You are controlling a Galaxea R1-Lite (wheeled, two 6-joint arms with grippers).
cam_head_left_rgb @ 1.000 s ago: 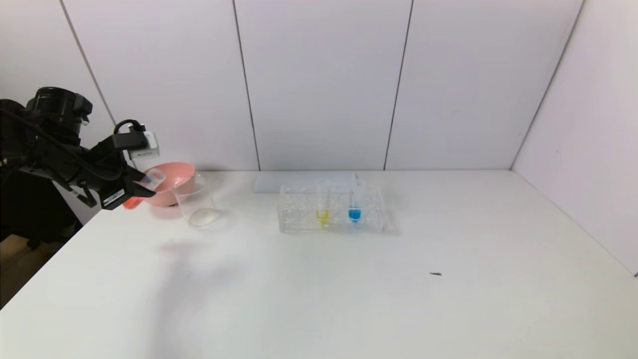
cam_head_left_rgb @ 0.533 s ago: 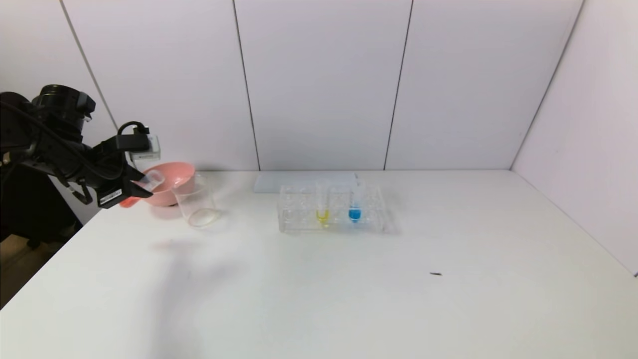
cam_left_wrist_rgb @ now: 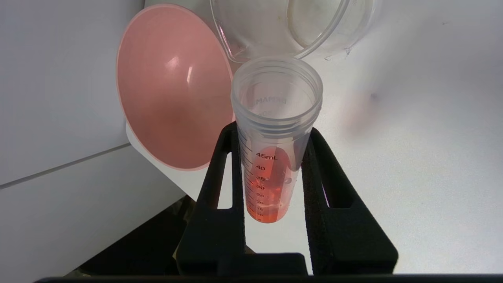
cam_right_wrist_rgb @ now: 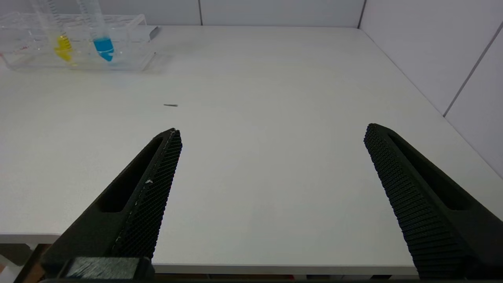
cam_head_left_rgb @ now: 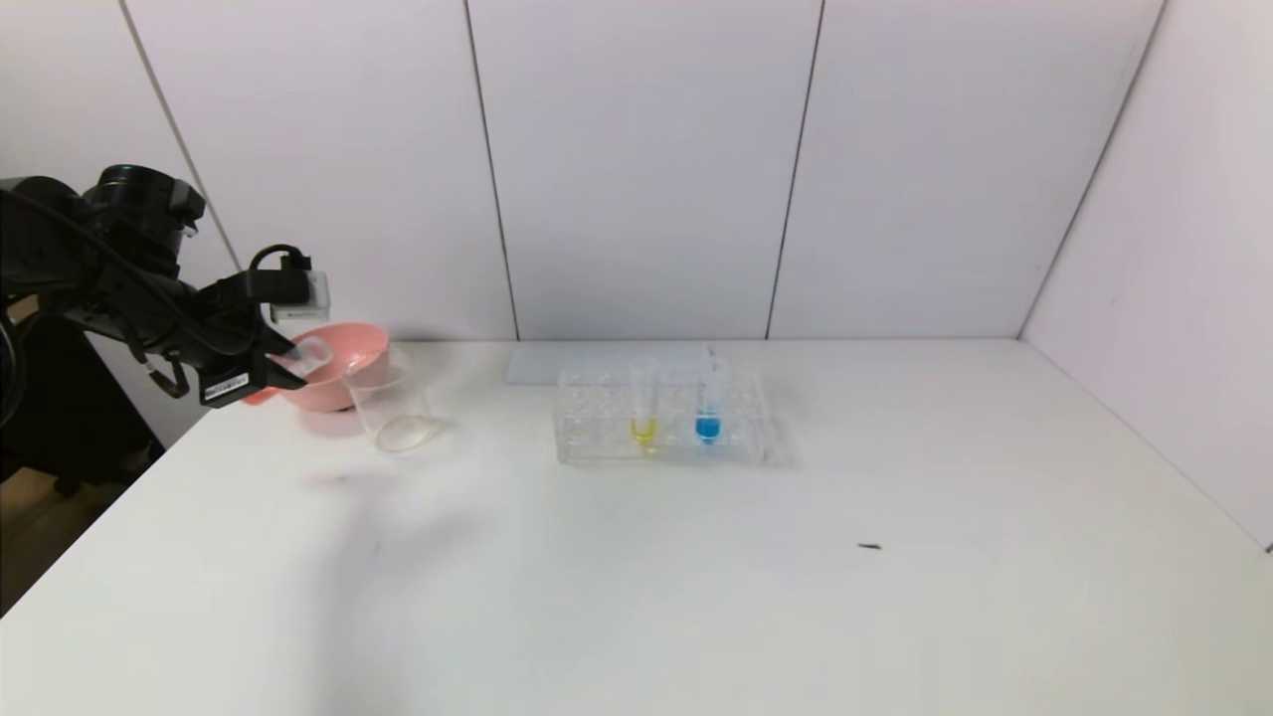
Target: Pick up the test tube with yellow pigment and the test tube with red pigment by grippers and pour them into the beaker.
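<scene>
Left gripper (cam_head_left_rgb: 281, 366) grasping the test tube with red pigment (cam_left_wrist_rgb: 274, 141) beside the beaker (cam_head_left_rgb: 391, 400); right gripper (cam_right_wrist_rgb: 271, 188) parked.

Nearest, the right gripper hangs over the near right edge of the white tabletop (cam_head_left_rgb: 696, 577), jaws released and spread wide, holding nothing. A small dark speck (cam_head_left_rgb: 869, 546) lies on the tabletop farther in. At the far left, the left gripper's jaws are clenched on the test tube with red pigment, tilted with its open mouth pointing toward the beaker rim, red-orange liquid at its closed end. The beaker stands just right of the pink bowl (cam_head_left_rgb: 343, 360). Far centre, the clear tube rack (cam_head_left_rgb: 661, 418) holds the test tube with yellow pigment (cam_head_left_rgb: 643, 408) upright, with the blue-tipped tube (cam_head_left_rgb: 708, 406) at its right.
</scene>
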